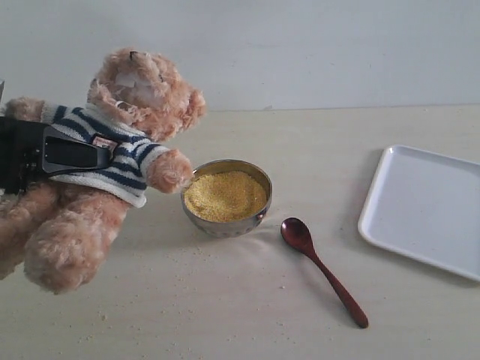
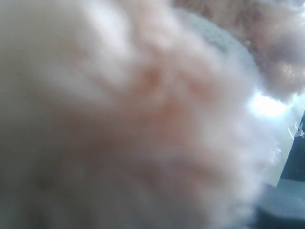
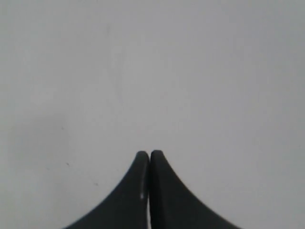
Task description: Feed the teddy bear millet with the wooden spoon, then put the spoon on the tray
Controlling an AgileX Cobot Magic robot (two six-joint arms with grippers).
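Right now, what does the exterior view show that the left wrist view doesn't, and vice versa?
Only the exterior view: the millet in its metal bowl, the wooden spoon lying on the table beside it, the white tray toward the right of that view, and the left fingers across the teddy bear at its striped shirt. Only the left wrist view: nothing distinct, just a blurred close-up and a dark edge in one corner. Both: the teddy bear's light-brown fur.
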